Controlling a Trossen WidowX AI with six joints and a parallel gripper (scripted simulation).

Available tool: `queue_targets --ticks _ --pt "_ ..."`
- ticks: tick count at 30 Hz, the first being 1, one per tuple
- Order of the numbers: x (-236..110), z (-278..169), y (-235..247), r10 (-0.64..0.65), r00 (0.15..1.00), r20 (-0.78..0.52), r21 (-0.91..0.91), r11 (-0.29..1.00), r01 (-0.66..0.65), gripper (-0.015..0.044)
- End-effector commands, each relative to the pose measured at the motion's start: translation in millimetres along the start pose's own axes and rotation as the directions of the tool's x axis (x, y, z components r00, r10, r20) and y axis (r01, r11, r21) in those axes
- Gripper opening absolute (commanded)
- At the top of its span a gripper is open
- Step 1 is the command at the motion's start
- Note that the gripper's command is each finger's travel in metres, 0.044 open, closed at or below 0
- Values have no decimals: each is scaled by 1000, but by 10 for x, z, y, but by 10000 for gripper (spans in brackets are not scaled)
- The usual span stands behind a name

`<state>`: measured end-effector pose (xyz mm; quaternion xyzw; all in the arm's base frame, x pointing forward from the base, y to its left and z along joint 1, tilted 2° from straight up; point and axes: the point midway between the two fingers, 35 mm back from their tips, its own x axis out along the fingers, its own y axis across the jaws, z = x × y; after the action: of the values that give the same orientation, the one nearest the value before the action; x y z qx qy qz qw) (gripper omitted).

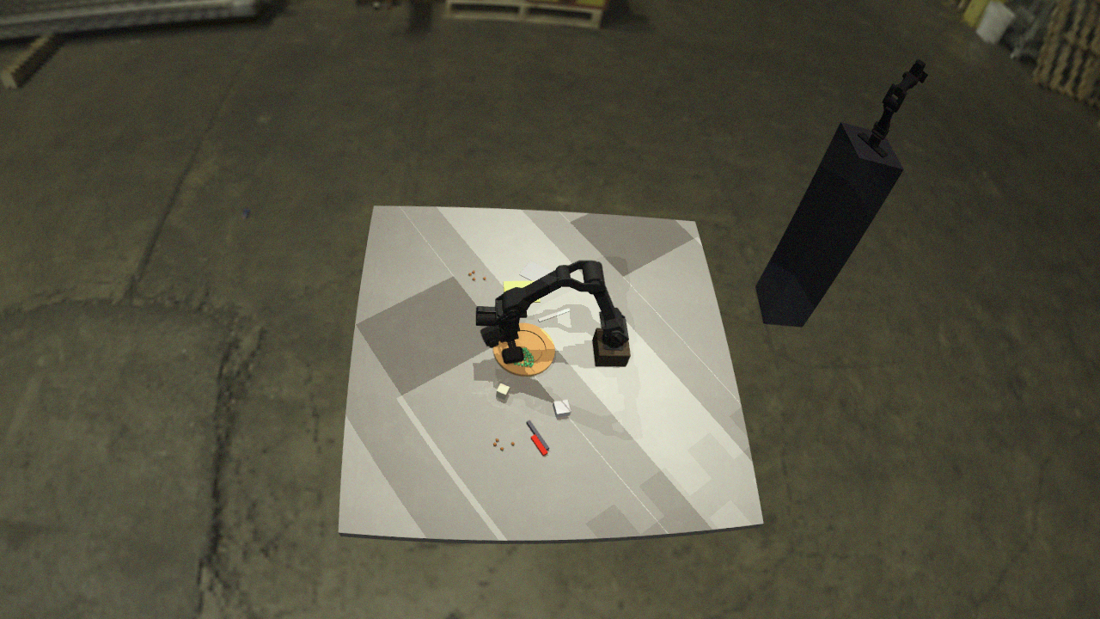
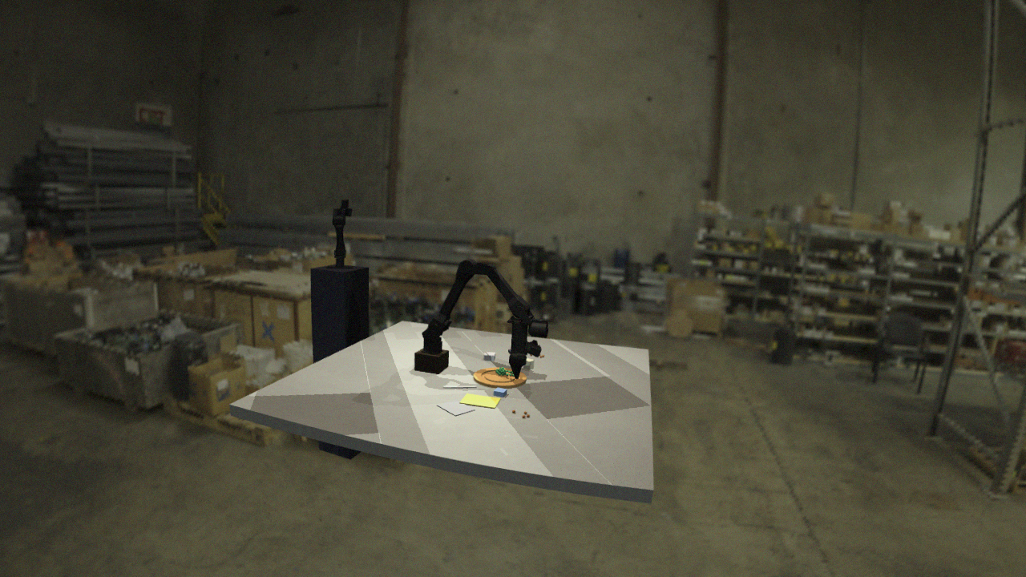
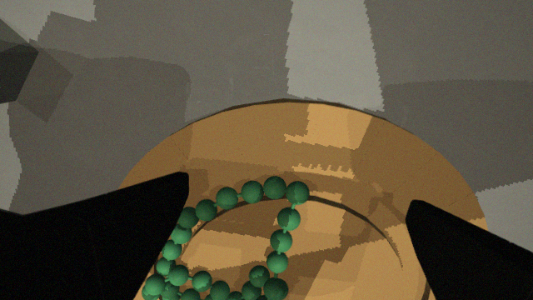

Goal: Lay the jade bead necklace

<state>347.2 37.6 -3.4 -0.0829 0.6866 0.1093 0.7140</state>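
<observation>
The round wooden bead board (image 1: 539, 355) (image 2: 486, 376) (image 3: 325, 137) lies on the table in front of the arm's base. The jade bead necklace (image 1: 527, 357) (image 2: 503, 372) (image 3: 275, 188) lies on the board in a loose heap. One arc of its green beads follows the curved groove (image 3: 371, 225); another strand crosses the inner disc. My gripper (image 1: 511, 355) (image 2: 515, 372) (image 3: 297, 197) is open wide just above the board. Its two black fingers stand on either side of the beads without touching them. The lower part of the necklace runs out of the wrist view.
On the table (image 1: 430, 477) lie a yellow card (image 2: 479, 400), a white strip (image 1: 553, 315), two small pale cubes (image 1: 503, 391) (image 1: 560, 408), a red-handled tool (image 1: 537, 438) and some small brown beads (image 1: 502, 444). A dark pillar (image 1: 827, 227) stands off the table.
</observation>
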Motion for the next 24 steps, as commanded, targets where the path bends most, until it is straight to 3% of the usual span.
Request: queue_targets --ticks 1,5,12,17,22,24 --pt "-5 -1 0 1 1000 -1 -3 1000 -1 440" --pt "-5 -1 0 1 1000 -1 -3 1000 -1 440" --pt "-315 -240 36 1 1000 -3 93 996 -1 256" --pt "-325 -249 38 1 1000 -3 96 995 -1 125" --pt "-164 -250 38 1 1000 -3 96 995 -1 120" --pt "-253 -210 29 -2 1000 12 92 996 1 120"
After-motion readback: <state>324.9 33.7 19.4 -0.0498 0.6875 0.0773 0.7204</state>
